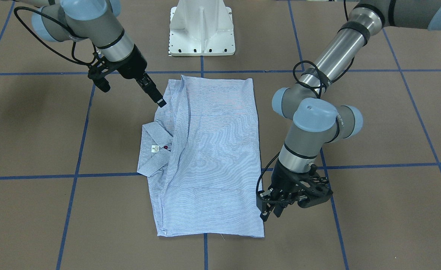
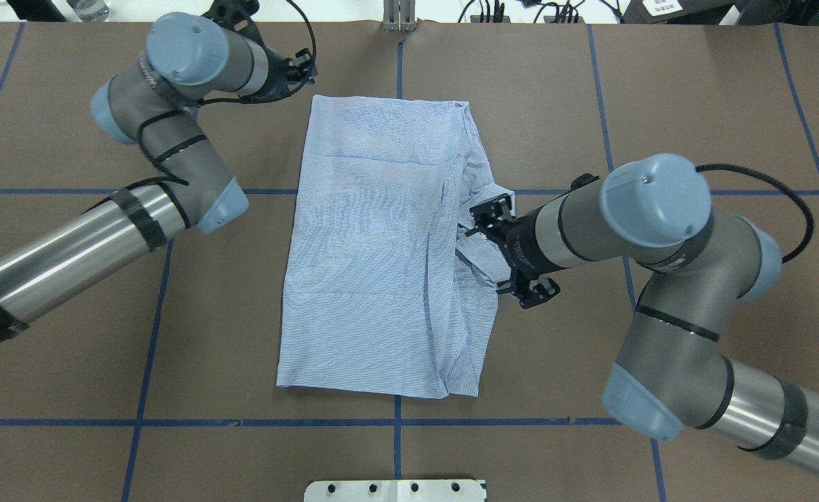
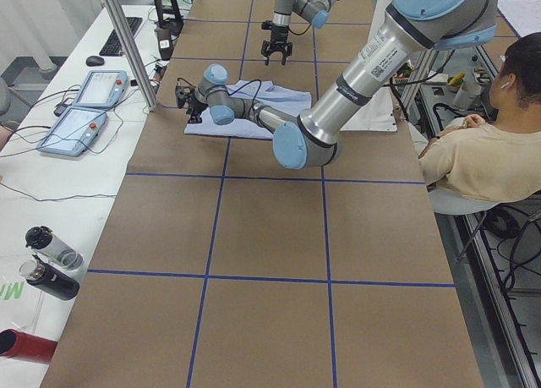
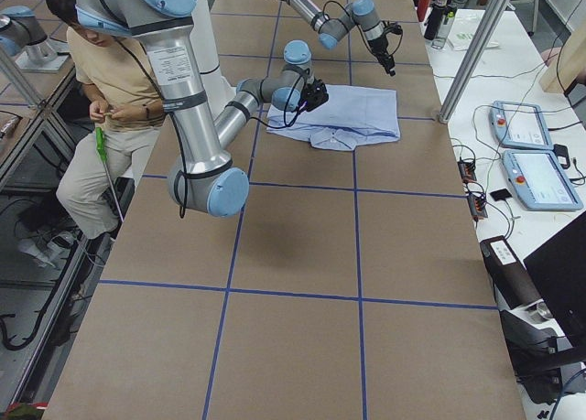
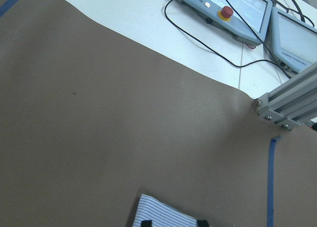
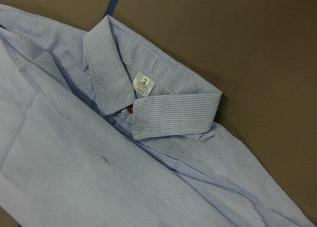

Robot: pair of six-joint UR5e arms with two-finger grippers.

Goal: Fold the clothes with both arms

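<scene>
The light blue striped shirt (image 1: 209, 150) lies folded into a long rectangle in the middle of the table (image 2: 381, 244). Its collar (image 1: 152, 150) with the white neck label (image 6: 142, 83) and a red button (image 6: 130, 109) sticks out on the robot's right. My left gripper (image 1: 271, 215) is open and hovers low at the shirt's far corner on the robot's left. That corner (image 5: 163, 212) does not lie between its fingertips (image 5: 146, 222). My right gripper (image 1: 161, 103) hangs well above the shirt's edge near the collar and holds nothing. No fingertips show in its wrist view.
The white pedestal base (image 1: 202, 28) stands at the robot's side of the table. Blue tape lines (image 1: 77, 150) cross the brown surface. Teach pendants (image 5: 233, 14) and an aluminium post (image 5: 292, 103) stand beyond the far edge. A seated person (image 3: 482, 151) is beside the table.
</scene>
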